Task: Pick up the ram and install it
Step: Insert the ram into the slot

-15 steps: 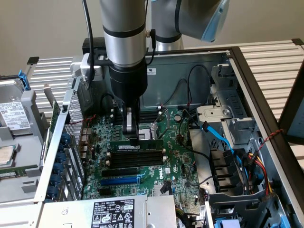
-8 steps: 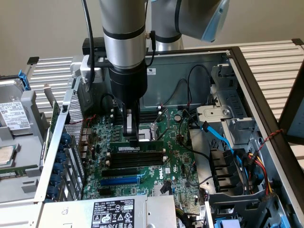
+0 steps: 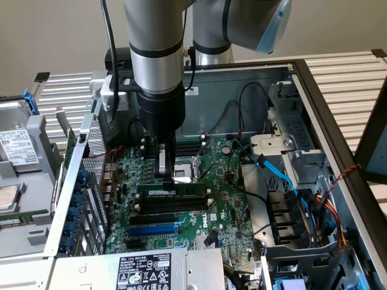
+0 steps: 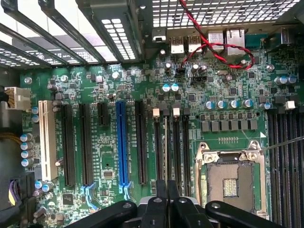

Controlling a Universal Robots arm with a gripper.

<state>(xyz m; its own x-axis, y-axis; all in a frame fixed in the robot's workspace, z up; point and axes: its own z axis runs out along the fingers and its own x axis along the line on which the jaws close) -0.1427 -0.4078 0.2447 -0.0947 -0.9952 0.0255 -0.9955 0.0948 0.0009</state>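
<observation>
The ram [image 3: 172,192], a narrow green stick with a white label, stands upright on its edge in a black memory slot on the motherboard [image 3: 224,199] inside the open computer case. White clips sit at both of its ends. My gripper [image 3: 164,172] hangs straight down just above and behind the stick's top edge. In the wrist view the black fingers [image 4: 161,199] of my gripper [image 4: 166,194] sit close together over the row of black slots [image 4: 176,152], with nothing visibly held between them.
The empty CPU socket [image 4: 230,183] lies right beside the slots. Black and blue expansion slots [image 3: 154,229] lie nearer the power supply [image 3: 145,269]. Loose cables [image 3: 284,181] and a drive cage [image 3: 302,163] crowd the exterior view's right. A removed drive bracket [image 3: 18,163] lies at its left.
</observation>
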